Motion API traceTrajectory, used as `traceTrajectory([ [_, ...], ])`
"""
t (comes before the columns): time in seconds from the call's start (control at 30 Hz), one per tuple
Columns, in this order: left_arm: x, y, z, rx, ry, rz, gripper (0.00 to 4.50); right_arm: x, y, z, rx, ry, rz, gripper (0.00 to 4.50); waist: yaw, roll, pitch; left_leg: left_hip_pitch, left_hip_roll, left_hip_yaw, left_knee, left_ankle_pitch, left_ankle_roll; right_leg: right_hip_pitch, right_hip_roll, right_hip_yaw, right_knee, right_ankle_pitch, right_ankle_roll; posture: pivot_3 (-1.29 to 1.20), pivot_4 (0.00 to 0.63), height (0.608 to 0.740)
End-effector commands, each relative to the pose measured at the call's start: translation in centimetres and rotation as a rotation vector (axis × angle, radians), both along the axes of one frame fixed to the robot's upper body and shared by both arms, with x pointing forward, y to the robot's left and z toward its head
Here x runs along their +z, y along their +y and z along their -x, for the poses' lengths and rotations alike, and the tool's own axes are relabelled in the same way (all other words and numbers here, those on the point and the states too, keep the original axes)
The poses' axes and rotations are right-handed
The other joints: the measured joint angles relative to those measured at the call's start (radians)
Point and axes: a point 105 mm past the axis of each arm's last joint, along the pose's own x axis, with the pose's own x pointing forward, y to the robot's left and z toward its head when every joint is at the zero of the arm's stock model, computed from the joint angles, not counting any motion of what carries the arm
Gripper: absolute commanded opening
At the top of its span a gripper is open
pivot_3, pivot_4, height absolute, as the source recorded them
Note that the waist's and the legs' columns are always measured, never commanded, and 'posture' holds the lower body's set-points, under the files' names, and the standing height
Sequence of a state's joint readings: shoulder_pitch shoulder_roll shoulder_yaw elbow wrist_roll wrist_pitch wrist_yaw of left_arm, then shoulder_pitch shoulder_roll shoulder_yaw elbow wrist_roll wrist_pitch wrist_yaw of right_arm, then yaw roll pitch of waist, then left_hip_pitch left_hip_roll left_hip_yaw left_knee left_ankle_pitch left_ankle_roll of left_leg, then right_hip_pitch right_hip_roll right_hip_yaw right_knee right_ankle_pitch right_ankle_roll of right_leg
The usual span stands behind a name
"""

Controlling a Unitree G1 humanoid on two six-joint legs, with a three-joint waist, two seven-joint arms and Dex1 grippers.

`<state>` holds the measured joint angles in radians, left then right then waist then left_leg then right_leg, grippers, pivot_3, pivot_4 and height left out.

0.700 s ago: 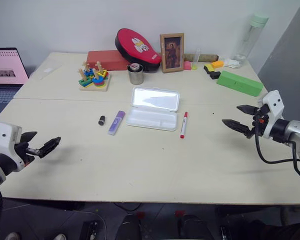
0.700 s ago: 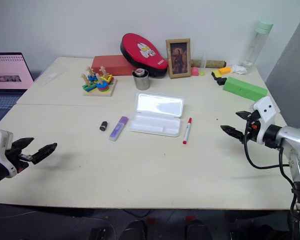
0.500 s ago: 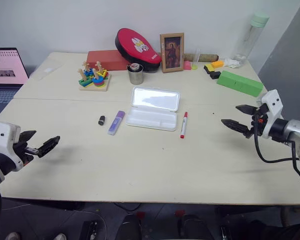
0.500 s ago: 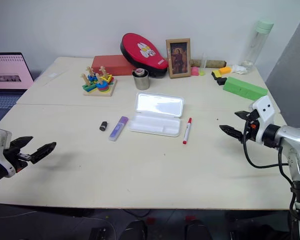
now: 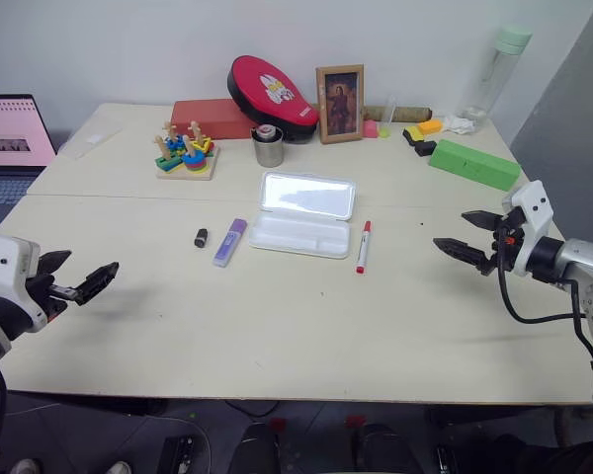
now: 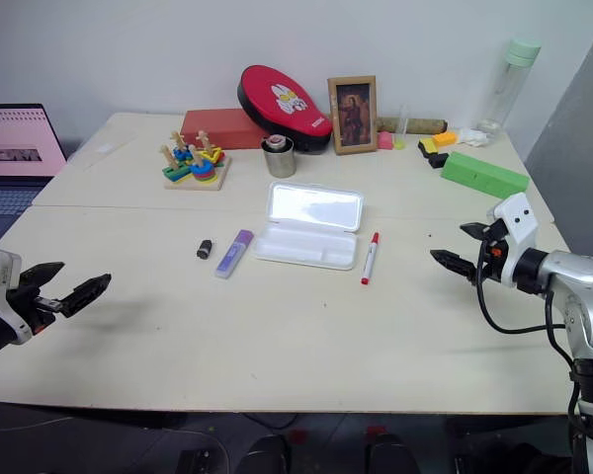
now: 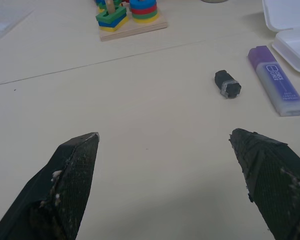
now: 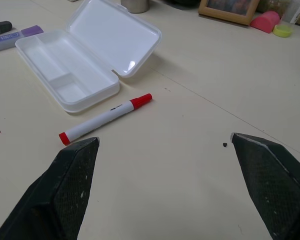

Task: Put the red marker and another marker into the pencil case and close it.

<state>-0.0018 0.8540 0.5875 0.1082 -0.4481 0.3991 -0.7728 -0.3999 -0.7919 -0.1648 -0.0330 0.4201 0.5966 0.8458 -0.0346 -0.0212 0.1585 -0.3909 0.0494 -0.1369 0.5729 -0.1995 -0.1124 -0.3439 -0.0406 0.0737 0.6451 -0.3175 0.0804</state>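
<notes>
We see the pencil case (image 5: 303, 214) lying open at mid-table, lid back and its tray empty, with the red marker (image 5: 363, 245) on the table just beside its right edge and the lavender marker (image 5: 229, 241) just off its left edge, a small black item (image 5: 201, 237) beyond that. Our left gripper (image 5: 76, 281) hovers over the near left part of the table (image 5: 296, 326), fingers spread wide and holding nothing. Our right gripper (image 5: 468, 233) hangs at the right side, well apart from the red marker, jaws likewise spread and empty.

My table (image 5: 306, 326) carries the open pencil case (image 5: 301, 229); red marker (image 5: 362, 246) beside it; lavender marker (image 5: 229, 241); green box (image 5: 473, 164).
</notes>
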Motion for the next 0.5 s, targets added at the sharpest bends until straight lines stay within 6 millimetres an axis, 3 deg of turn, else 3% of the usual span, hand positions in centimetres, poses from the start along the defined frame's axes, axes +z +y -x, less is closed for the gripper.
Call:
traceTrajectory([
  [0.03,0.5,-0.1,0.0,-0.006,-0.033,-0.02,4.5,1.1,0.2,0.4,0.011,-0.039,-0.003,4.45,0.0,0.0,0.0,0.0,0.0,0.0,0.0,0.0,0.0,0.0,0.0,0.0,0.0,0.0,0.0,0.0,0.15,0.74],
  [0.37,0.3,-0.3,0.1,-0.015,-0.047,-0.014,4.5,1.0,0.5,0.2,0.042,-0.025,0.008,4.45,0.0,0.0,0.0,0.0,0.0,0.0,0.0,0.0,0.0,0.0,0.0,0.0,0.0,0.0,0.0,0.0,0.15,0.74],
  [0.5,0.9,-2.8,-0.1,-0.146,-0.09,0.022,4.5,1.5,2.5,-0.3,0.155,-0.03,0.052,4.45,-0.001,0.0,0.0,0.0,0.0,0.0,0.0,0.0,0.0,0.0,0.0,0.0,0.0,0.0,0.0,0.0,0.15,0.74],
])
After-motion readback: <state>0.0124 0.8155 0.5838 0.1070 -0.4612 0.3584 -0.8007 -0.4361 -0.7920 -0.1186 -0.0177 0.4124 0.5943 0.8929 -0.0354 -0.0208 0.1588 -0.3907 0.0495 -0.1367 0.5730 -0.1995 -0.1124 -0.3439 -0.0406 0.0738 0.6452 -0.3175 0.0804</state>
